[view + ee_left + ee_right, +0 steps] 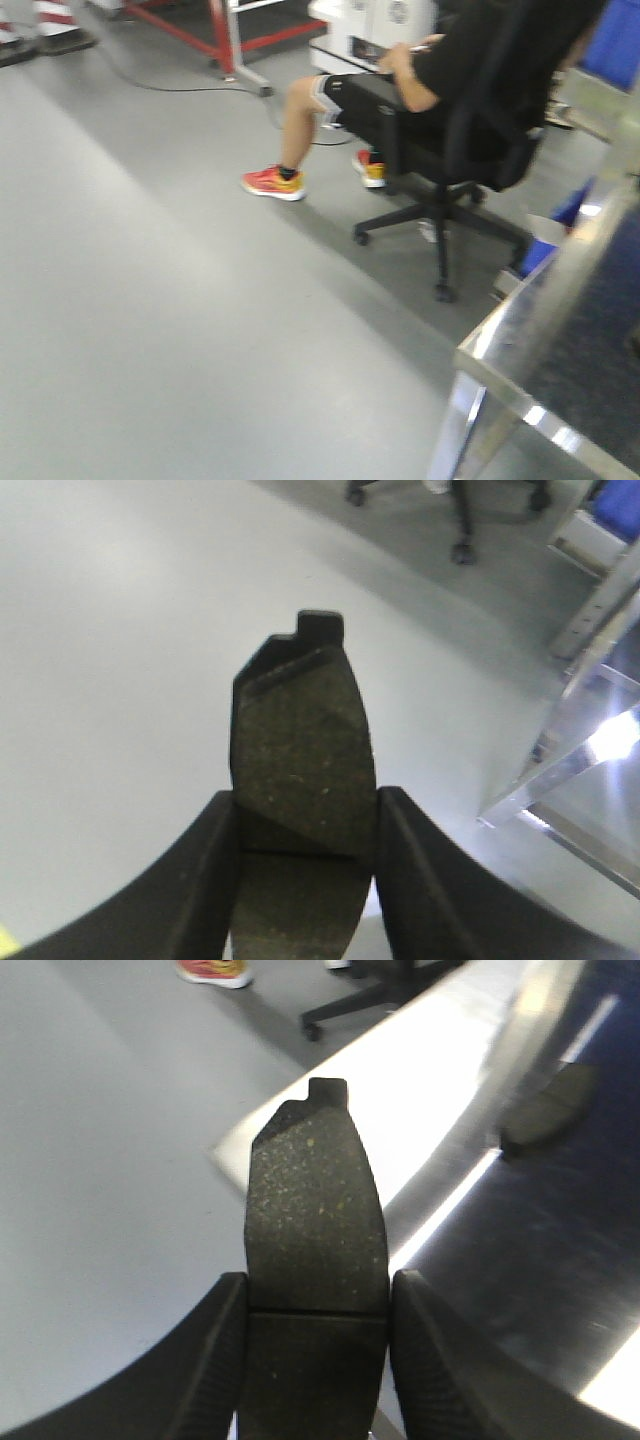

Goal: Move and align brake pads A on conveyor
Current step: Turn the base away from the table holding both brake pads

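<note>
In the left wrist view, my left gripper (305, 805) is shut on a dark grey brake pad (300, 720). The pad sticks out forward above the grey floor, its centre groove level with the fingertips. My right gripper (317, 1290) is likewise shut on a second speckled brake pad (315, 1210), held over the corner of a steel-framed surface. The dark belt of the conveyor (600, 340) shows at the lower right of the front view, inside its shiny frame (500, 375). Another dark, blurred pad-like shape (545, 1110) lies on the dark surface ahead of the right gripper.
A person sits on a black office chair (450, 140) just left of the conveyor's end, red shoes (273, 182) on the floor. Blue bins (545, 250) stand by the frame. Red stand legs (225, 40) and a cable lie further back.
</note>
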